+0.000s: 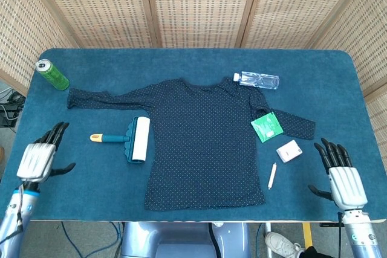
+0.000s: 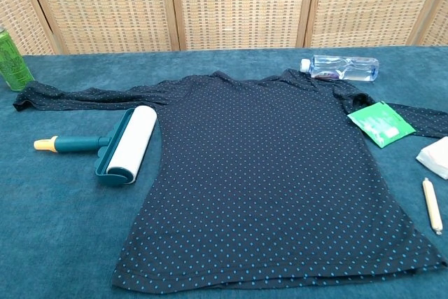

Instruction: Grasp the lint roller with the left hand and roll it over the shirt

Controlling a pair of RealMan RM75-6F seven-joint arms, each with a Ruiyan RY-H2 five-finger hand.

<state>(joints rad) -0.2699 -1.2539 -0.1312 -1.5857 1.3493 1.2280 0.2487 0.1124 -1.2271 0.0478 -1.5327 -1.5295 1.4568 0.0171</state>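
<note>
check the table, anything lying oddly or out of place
A green packet lies on the shirt's sleeve, and a water bottle lies on its side at the shoulder. Nothing looks spilled or damaged.

Inventory on the desk (image 1: 181, 58): seven loose items, one of each kind, plus two robot hands.

One dotted shirt (image 1: 205, 140); one lint roller (image 1: 134, 139); one green can (image 1: 52, 74); one clear plastic bottle (image 1: 259, 80); one green packet (image 1: 266, 127); one small white box (image 1: 289, 150); one slim cream-coloured stick (image 1: 272, 175). Robot hands counted: one left robot hand (image 1: 39, 159) and one right robot hand (image 1: 343, 178), both seen in the head view only.
</note>
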